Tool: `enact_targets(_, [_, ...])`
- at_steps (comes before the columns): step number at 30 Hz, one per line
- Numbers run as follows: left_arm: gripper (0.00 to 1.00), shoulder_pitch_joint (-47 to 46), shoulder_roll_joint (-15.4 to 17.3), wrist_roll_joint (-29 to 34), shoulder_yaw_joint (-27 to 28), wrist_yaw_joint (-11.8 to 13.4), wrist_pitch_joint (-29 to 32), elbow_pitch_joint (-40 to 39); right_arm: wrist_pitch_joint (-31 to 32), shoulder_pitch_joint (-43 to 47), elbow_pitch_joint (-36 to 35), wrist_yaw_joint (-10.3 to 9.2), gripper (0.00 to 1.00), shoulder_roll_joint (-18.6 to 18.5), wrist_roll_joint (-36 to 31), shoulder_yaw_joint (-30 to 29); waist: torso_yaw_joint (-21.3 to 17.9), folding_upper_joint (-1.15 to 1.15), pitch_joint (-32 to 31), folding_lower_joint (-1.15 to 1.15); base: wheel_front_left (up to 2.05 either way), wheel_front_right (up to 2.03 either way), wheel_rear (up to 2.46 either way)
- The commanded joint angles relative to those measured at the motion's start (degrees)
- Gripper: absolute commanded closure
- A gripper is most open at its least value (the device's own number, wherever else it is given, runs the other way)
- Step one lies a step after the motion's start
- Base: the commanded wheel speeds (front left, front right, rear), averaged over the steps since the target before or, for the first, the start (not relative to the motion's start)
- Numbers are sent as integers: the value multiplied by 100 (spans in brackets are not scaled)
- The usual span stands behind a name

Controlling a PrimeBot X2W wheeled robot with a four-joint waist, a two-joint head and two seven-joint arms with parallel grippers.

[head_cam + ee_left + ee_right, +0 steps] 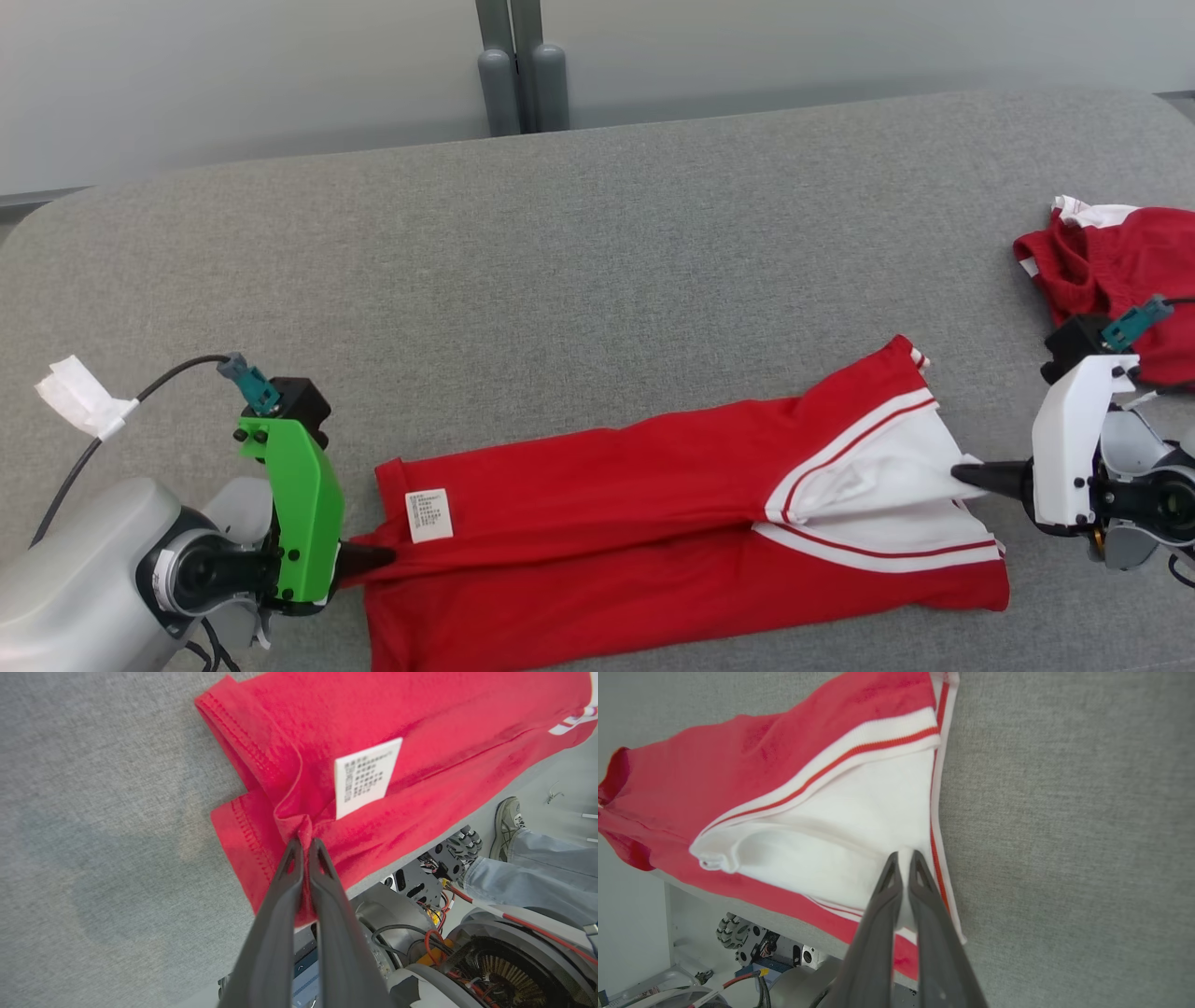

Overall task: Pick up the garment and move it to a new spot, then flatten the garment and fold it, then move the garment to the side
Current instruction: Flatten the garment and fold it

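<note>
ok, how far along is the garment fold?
Done: the red fabric garment with white striped trim lies stretched lengthwise on the grey fabric tabletop. In hand: left gripper shut on its hemmed red end, right gripper shut on the white end; folding looks underway. Left: finish the fold, move it aside.

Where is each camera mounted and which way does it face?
Head view: on the head, facing forward and down at the grey table; left gripper and right gripper pinch the red garment's ends.
Left wrist view: on that wrist, looking along its shut fingers at the hem and white label.
Right wrist view: on that wrist, looking along its shut fingers at the white striped end.
Shared: head and left wrist views show the label.
</note>
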Motion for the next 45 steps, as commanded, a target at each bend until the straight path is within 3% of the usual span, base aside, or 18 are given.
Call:
enact_targets(1, [100,85,38,-8,8,42,-34,-11,48,100,38,1,100,23,41,38,4,0,-1,0,0,0,0])
enact_targets(3, [94,147,23,2,-2,55,-72,-20,86,143,102,1,100,59,32,78,8,0,1,0,0,0,0])
enact_targets(4, [70,180,7,-2,-9,64,-94,-18,107,167,136,1,69,87,24,101,11,0,3,0,0,0,0])
enact_targets(5, [56,196,0,1,-16,63,-101,-20,116,184,165,1,50,107,22,118,13,0,3,0,0,0,0])
enact_targets(6, [0,210,-11,9,-22,55,-120,-13,127,200,197,1,1,129,11,132,14,0,2,0,0,0,0])
enact_targets(12, [0,242,-24,-49,26,18,-168,-47,-22,246,335,1,0,235,-47,103,18,0,-23,0,0,0,0])
enact_targets(19, [0,69,171,218,316,-14,-759,-256,-884,284,-1,1,0,117,109,-378,35,0,-102,0,0,0,0])
enact_targets(26, [0,260,494,823,945,152,-2439,-720,-2957,431,-383,1,0,-52,-407,-1074,26,0,-156,0,0,0,0])
enact_targets(30, [0,584,649,1261,1283,526,-3603,-983,-3986,590,-254,2,0,124,-818,-1366,20,0,-172,0,0,0,0])
enact_targets(33, [0,928,645,1547,1571,917,-4591,-1176,-4192,758,-130,2,0,361,-1130,-1764,40,0,-175,0,0,0,0])
enact_targets(35, [0,1199,684,1767,1712,1224,-5205,-1286,-4215,887,-76,1,0,576,-1511,-2435,66,0,-169,0,0,0,0])
enact_targets(38, [0,1615,665,2031,1899,1678,-5940,-1533,-4209,1392,-81,1,0,1043,-2620,-3532,118,0,-153,0,0,0,0])
enact_targets(43, [0,2269,399,2590,2431,2184,-6280,-1864,-4209,2308,-549,2,0,1973,-4080,-5199,221,0,-162,0,0,0,0])
enact_targets(45, [0,2516,3,2968,2967,2270,-6285,-2078,-4210,2687,-708,2,0,2281,-4516,-5589,263,0,-158,0,0,0,0])
